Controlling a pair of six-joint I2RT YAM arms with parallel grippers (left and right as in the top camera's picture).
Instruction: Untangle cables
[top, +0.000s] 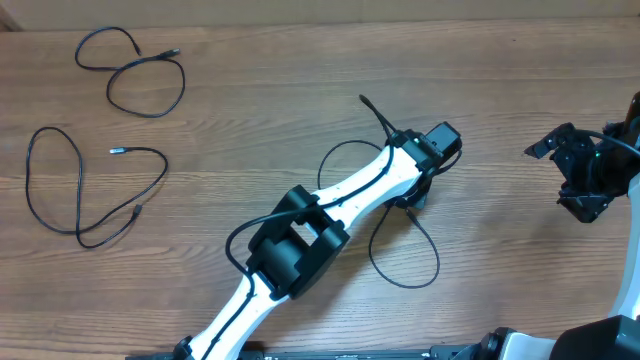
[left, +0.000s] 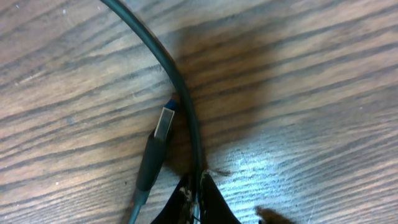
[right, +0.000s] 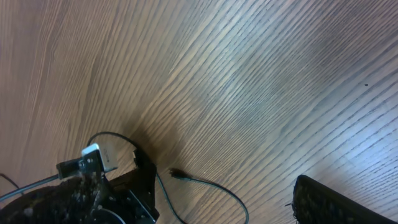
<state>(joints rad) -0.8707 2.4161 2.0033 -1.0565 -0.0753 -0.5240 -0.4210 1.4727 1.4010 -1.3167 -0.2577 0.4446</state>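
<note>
The desk (top: 300, 60) is a brown wood-grain top with three thin black cables lying on it. The first cable (top: 118, 68) curls in loose loops at the overhead view's upper left, and the second cable (top: 140, 150) sprawls in a wide open curl below it. Well apart from both, the third cable (top: 372, 258) loops near the middle, its metal plug (left: 164, 121) flat on the wood.

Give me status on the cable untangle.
Done: top-left cable and lower-left cable lie apart. In hand: left gripper shut on the centre cable. Left: laying its loops out. Right gripper open, idle.
</note>
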